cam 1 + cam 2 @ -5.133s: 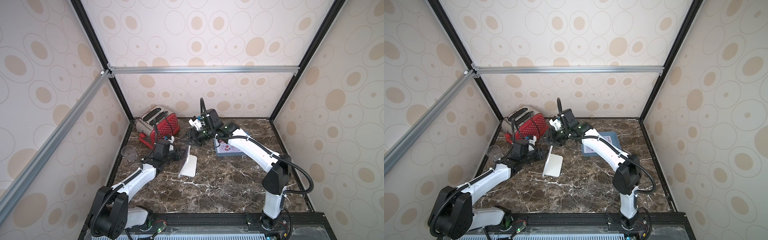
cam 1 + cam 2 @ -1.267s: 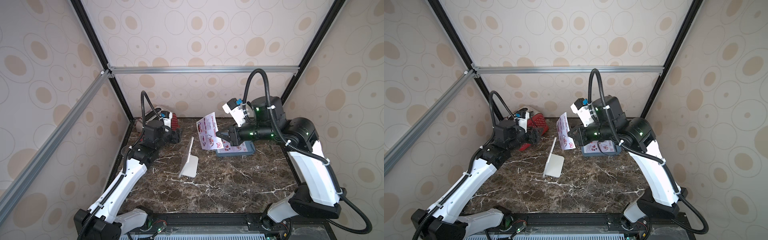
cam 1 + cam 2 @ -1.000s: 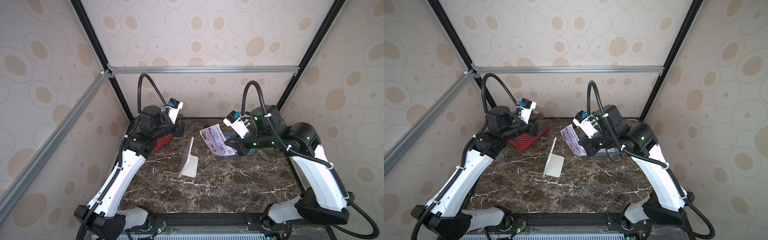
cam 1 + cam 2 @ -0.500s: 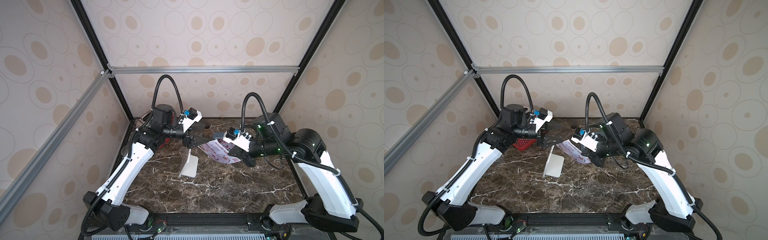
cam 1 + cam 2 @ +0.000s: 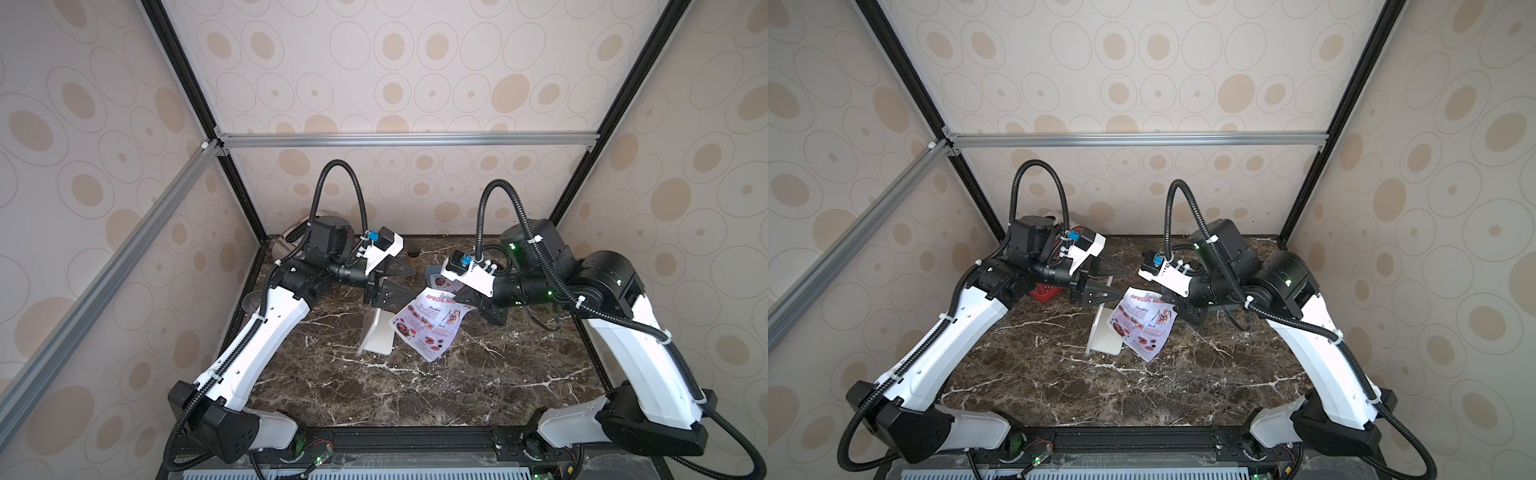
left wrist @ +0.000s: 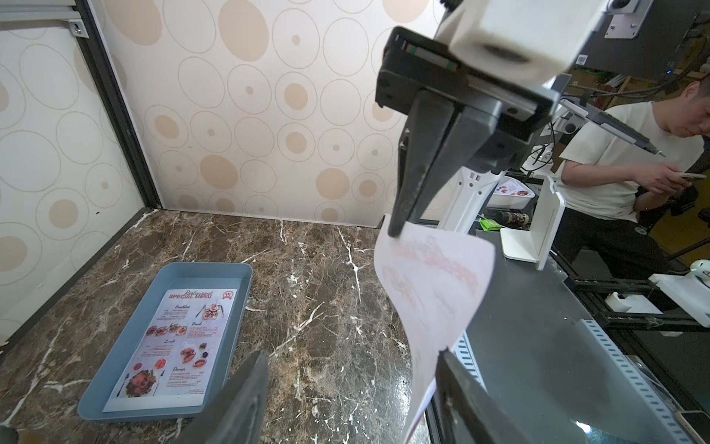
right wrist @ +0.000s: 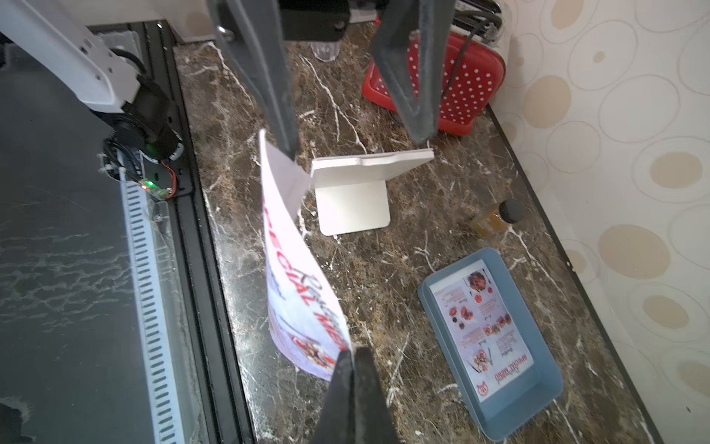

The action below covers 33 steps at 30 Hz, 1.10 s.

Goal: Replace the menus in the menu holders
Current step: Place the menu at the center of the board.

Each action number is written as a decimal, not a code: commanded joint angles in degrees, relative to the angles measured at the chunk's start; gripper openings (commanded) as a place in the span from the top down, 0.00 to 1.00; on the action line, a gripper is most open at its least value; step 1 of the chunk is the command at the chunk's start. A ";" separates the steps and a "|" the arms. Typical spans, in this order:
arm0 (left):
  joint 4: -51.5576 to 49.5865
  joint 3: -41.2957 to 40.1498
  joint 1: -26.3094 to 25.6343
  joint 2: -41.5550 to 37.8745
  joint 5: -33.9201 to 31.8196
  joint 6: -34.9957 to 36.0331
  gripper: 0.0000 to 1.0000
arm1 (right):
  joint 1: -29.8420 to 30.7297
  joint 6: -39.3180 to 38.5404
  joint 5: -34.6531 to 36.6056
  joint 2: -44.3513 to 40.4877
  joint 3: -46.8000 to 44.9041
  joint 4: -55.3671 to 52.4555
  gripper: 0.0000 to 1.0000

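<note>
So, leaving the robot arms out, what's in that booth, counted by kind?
Menus: 2
Menu holder: 1
Blue-grey tray: 1
Red polka-dot toaster: 1
Clear cup: 1
Black-lidded jar: 1
Total: 7

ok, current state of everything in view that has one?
held menu: gripped at its top edge, hanging curled
right gripper: shut on held menu
left gripper: open, gripping nothing
menu holder: upright, no printed sheet visible inside
tray menu: flat, face up
tray: holds one menu
</note>
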 commanded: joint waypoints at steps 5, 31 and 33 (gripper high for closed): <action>-4.22 1.60 -0.22 -2.88 -8.06 8.65 0.23 | 0.03 -5.77 9.02 0.30 1.51 -3.66 1.00; -4.83 3.06 -1.68 -0.34 -9.16 10.60 0.73 | 0.84 -7.18 3.09 3.38 3.04 2.94 1.00; -4.83 3.10 -1.68 -0.34 -9.25 10.68 0.78 | 0.93 -6.88 2.57 3.47 3.14 3.04 1.00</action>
